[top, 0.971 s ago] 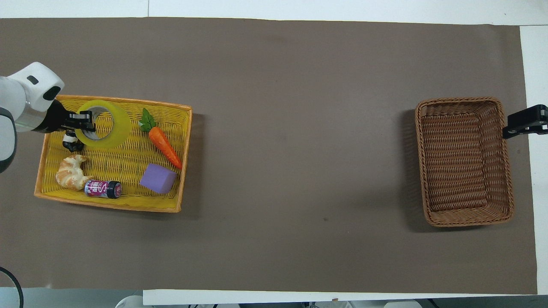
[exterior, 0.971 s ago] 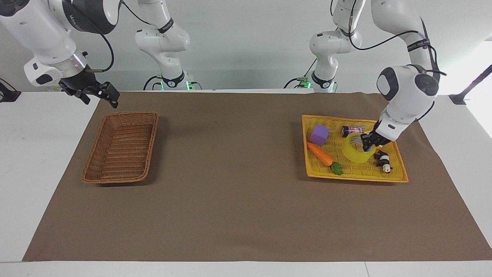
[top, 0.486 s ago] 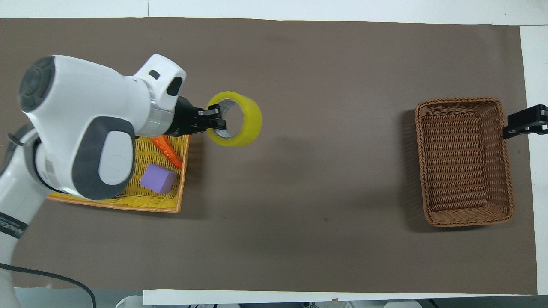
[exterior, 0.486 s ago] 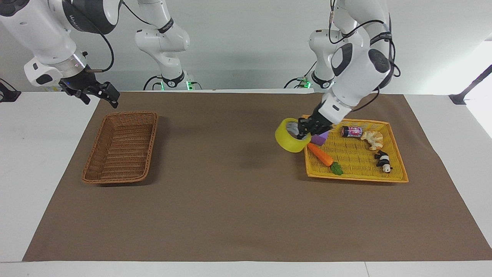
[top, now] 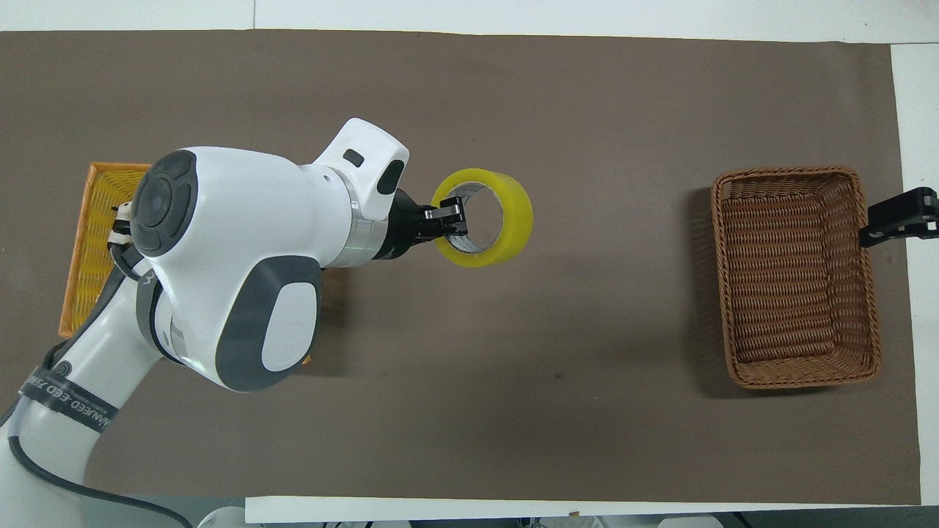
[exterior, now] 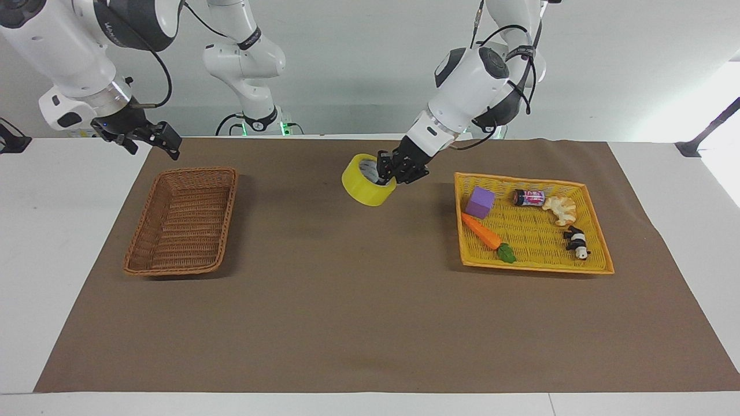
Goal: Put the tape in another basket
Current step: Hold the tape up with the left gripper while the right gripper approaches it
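**Desk:** Give me a count.

**Me:** I count one tape (exterior: 367, 186), one brown basket (exterior: 184, 220) and one yellow tray (exterior: 595, 228). On the tray I see one purple block (exterior: 481, 201), one carrot (exterior: 484, 231), one small can (exterior: 529, 197), one croissant (exterior: 561, 209) and one black-and-white figure (exterior: 577, 242). There are two arms.

**Desk:** Anything you can't see?

**Me:** In the overhead view my left arm covers most of the tray; only its end at nine o'clock shows, so I read its contents from the facing view. The right gripper (exterior: 151, 140) shows overhead only as a black tip at three o'clock, beside the basket's rim.

**Desk:** The tape?

**Me:** It is up in the air over the bare brown mat (exterior: 347, 300), between tray and basket, closer to the tray. The left gripper (exterior: 386, 171) is clamped on its wall, one finger inside the core. The roll is tilted, its hole facing up and toward the left arm's end. In the overhead view the hole's axis leans toward nine o'clock.

**Desk:** Right arm?

**Me:** It waits, fingers spread and holding nothing, over the mat's edge by the basket.
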Motion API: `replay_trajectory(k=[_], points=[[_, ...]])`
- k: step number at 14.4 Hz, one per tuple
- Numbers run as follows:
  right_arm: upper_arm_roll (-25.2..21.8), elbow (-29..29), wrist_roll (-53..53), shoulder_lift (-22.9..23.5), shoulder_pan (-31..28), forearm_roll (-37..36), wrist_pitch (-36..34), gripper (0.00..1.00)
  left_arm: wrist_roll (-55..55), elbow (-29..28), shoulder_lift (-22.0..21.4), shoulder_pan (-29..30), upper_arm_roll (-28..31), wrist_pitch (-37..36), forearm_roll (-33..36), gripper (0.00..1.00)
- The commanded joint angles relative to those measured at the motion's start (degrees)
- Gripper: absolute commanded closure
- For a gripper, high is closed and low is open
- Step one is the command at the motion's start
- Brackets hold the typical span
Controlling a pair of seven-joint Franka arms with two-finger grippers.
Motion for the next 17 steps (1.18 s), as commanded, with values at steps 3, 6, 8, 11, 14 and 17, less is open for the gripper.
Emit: replay_trajectory(k=[3, 6, 8, 11, 14, 17], points=[[0.40, -1.38, -13.86, -1.55, 0.03, 10.98, -1.11, 0.00, 0.48, 2.00, 0.70, 0.02, 0.18, 0.25, -0.95, 1.00], [0.31, -1.55, -13.97, -1.37, 0.03, 23.30, -0.41, 0.00, 1.27, 2.53, 0.62, 1.16, 0.45, -0.98, 0.19, 1.00], [0.31, -2.34, -13.88, -1.46, 0.12, 29.55, 1.17, 0.00, 1.63, 2.61, 0.62, 2.13, 0.45, -2.99, 0.28, 1.00], [0.40, -9.95, -13.88, -4.17, 0.21, 40.96, 6.34, 0.00, 1.54, 2.79, 0.44, 1.95, 0.45, -3.00, 0.28, 1.00], [0.48, -16.93, -14.67, -6.21, 4.49, 49.60, 17.32, 0.00, 1.63, 2.61, 0.35, 2.04, 0.53, -3.18, 0.37, 1.00], [0.48, -18.60, -14.76, -5.59, 9.85, 54.18, 23.04, 0.00, 1.63, 2.70, 0.44, 1.95, 0.53, -3.09, 0.37, 1.00]])
